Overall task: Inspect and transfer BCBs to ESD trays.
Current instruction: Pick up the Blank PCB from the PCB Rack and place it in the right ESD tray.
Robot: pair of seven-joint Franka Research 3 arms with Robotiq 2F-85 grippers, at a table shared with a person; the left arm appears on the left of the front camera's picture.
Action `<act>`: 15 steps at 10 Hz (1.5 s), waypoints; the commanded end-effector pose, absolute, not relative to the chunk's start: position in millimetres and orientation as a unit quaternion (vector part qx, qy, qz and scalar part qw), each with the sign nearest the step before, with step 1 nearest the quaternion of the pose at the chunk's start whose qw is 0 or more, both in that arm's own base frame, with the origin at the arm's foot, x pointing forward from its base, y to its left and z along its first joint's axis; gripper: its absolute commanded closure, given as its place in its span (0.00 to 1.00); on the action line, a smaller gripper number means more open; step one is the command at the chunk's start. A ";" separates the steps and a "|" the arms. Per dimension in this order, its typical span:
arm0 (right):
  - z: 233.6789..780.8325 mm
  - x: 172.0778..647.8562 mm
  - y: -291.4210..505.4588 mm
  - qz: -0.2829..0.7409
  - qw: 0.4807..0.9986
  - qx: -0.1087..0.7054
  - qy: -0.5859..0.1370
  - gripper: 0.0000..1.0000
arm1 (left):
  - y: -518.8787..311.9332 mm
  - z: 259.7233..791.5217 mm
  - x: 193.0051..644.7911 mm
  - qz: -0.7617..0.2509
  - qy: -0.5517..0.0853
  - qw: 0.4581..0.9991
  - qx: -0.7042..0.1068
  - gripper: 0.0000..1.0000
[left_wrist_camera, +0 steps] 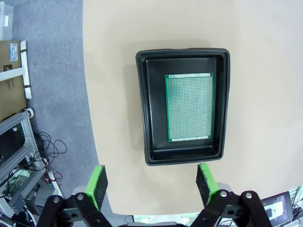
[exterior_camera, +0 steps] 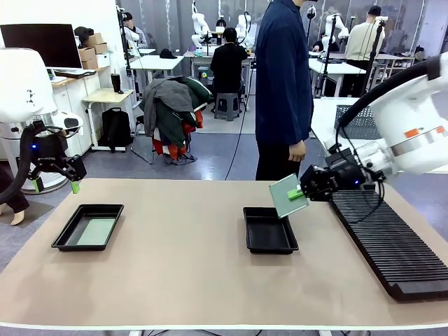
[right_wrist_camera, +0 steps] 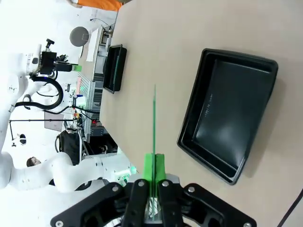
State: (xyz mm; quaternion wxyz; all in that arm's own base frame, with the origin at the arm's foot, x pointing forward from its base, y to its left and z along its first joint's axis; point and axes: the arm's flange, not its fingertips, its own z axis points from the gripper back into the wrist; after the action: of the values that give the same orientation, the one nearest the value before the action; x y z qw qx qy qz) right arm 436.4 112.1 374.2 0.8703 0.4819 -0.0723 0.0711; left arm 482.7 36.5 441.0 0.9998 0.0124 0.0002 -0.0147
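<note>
A pale-green BCB [exterior_camera: 284, 195] hangs tilted above the far right corner of the middle ESD tray [exterior_camera: 269, 229], with my right gripper [exterior_camera: 299, 192] shut on its edge. Seen edge-on in the right wrist view, that BCB [right_wrist_camera: 154, 127] rises from my right gripper [right_wrist_camera: 154, 172], and the tray [right_wrist_camera: 232, 113] beside it has a bare floor. Another BCB [left_wrist_camera: 189, 107] lies flat in the left ESD tray [left_wrist_camera: 147, 118], which sits at the table's left [exterior_camera: 88, 227]. My left gripper [exterior_camera: 54, 185] hovers open above that tray's far left; its green pads [left_wrist_camera: 98, 184] stand wide apart.
A long black ribbed rack [exterior_camera: 388, 241] runs along the table's right side under my right arm. A person in dark blue [exterior_camera: 283, 84] stands at the far edge, hand hanging. The tan table [exterior_camera: 182, 259] stretches between the trays.
</note>
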 end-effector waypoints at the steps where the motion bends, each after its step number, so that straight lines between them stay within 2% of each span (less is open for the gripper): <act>1: 350.1 451.1 130.5 0.056 0.864 0.493 -0.082 0.97 | 36.5 439.7 483.5 -0.015 -0.002 1.000 0.013 0.00; 7: 291.8 468.3 150.5 0.006 0.869 0.493 -0.048 0.97 | 36.5 439.7 483.5 -0.015 -0.002 1.000 0.013 0.00; 15: 271.4 469.4 173.9 -0.021 0.894 0.446 -0.038 0.97 | 36.5 439.7 483.5 -0.015 -0.002 1.000 0.013 0.00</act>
State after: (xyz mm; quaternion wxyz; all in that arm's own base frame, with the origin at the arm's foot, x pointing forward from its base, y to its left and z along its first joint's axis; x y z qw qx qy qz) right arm 470.4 163.1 268.8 0.8890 0.4570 -0.0271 -0.0011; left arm 482.7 36.4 441.0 0.9998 0.0124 0.0002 -0.0147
